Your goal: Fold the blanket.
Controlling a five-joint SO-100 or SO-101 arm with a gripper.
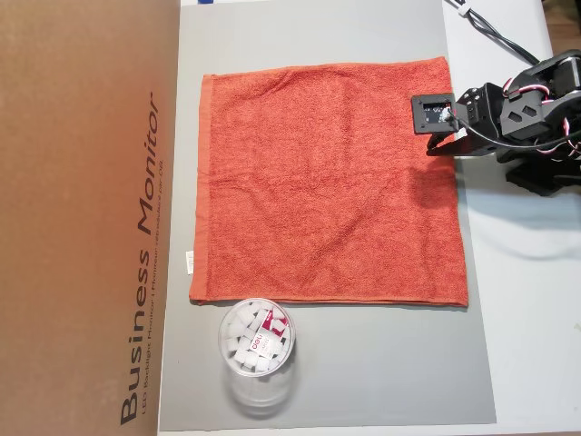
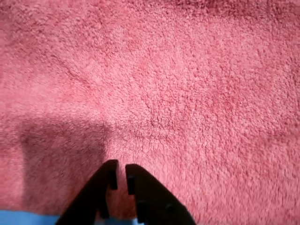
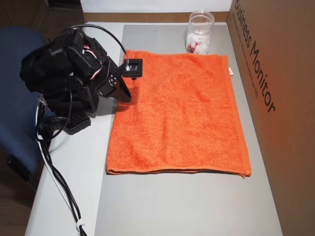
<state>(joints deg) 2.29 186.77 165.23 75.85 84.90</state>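
The orange-red terry-cloth blanket [image 1: 331, 182] is lying flat and folded in half on the grey table mat [image 1: 381, 363], stretching away from the black two-finger gripper [image 2: 118, 174] — which is hovering over its arm-side edge near a corner, fingers nearly together, gripping nothing.

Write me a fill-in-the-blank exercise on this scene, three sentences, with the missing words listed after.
1. The blanket lies ____ on the grey mat.
2. The plastic jar stands just off the blanket's edge, on the side nearest the blanket's small white ____.
3. In the wrist view, the hand has its fingers nearly ____ above the blanket.

Missing words: flat; tag; closed
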